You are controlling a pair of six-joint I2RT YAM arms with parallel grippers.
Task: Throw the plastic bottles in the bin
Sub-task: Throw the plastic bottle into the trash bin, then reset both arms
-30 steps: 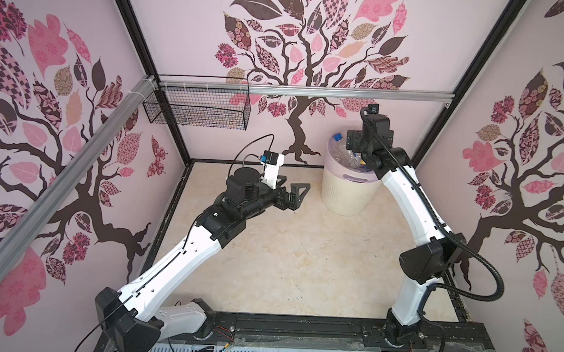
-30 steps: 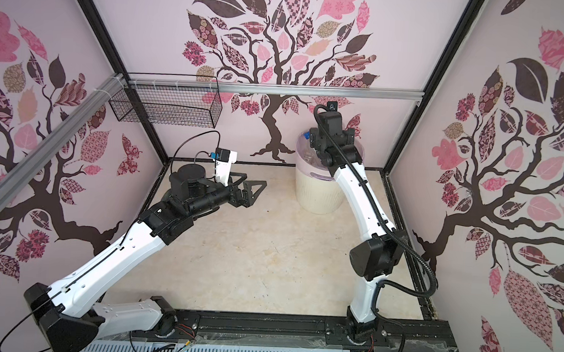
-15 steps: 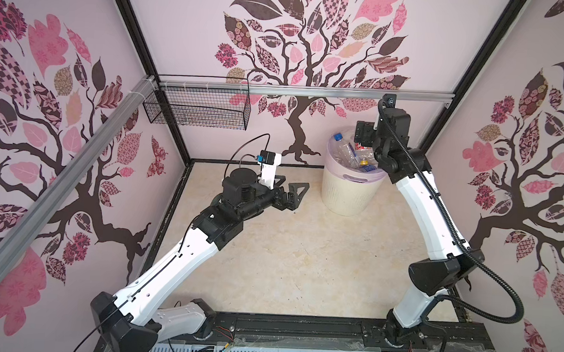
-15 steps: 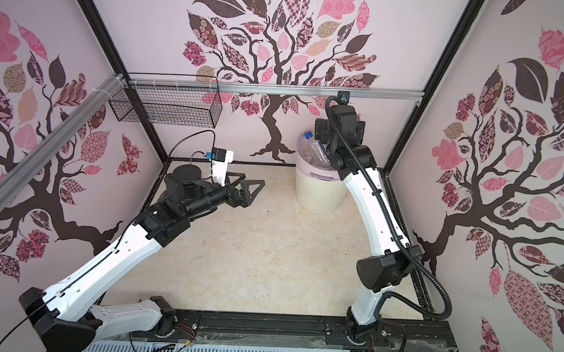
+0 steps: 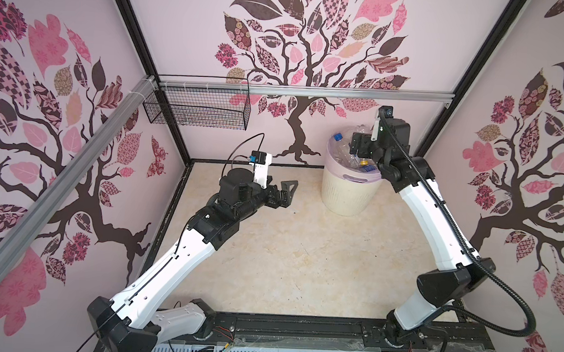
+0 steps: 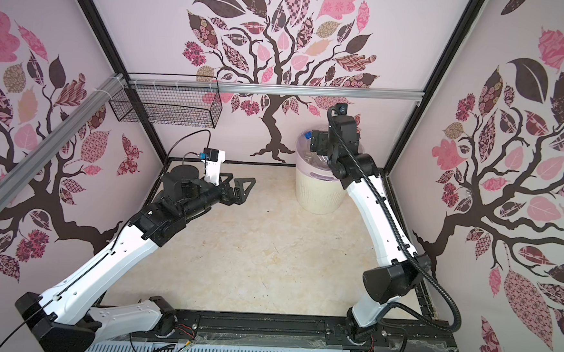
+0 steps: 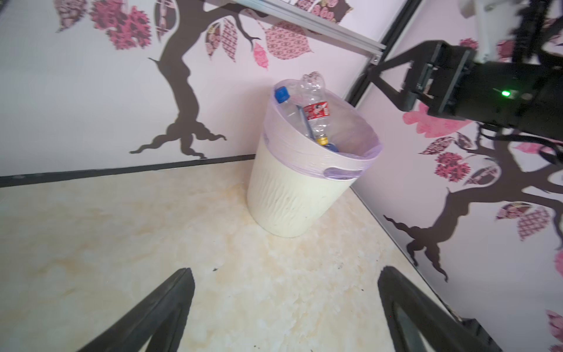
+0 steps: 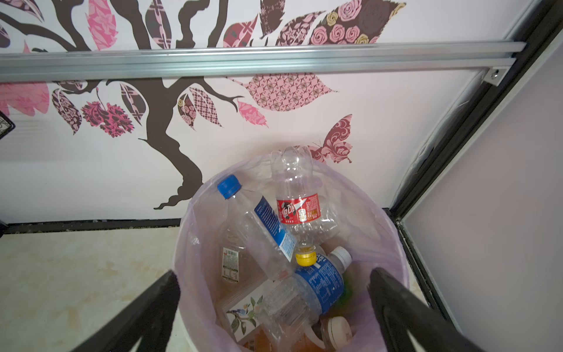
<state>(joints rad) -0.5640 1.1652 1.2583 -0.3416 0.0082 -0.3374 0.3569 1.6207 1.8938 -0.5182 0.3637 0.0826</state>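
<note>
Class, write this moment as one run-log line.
left pincer: open, empty | right pincer: open, empty, above bin | bottles: piled inside bin

The bin (image 7: 286,198) is cream-white with vertical ribbing; its liner bag (image 7: 356,131) is translucent lilac. The bottles inside are mostly clear:
- The red-label bottle (image 8: 300,208) has a yellow cap.
- The blue-cap bottle (image 8: 228,186) has a blue-and-white label.
- The blue-label bottle (image 8: 323,277) has a white cap.

The table (image 5: 286,251) is cream with pale marbling. The walls (image 5: 189,27) are pale pink, printed with dark brown trees bearing pink and patterned leaves. The wire basket (image 5: 197,111) is black. The left tool (image 7: 286,271) and right tool (image 8: 275,274) are black. The arms (image 5: 435,226) are white with black joints.
</note>
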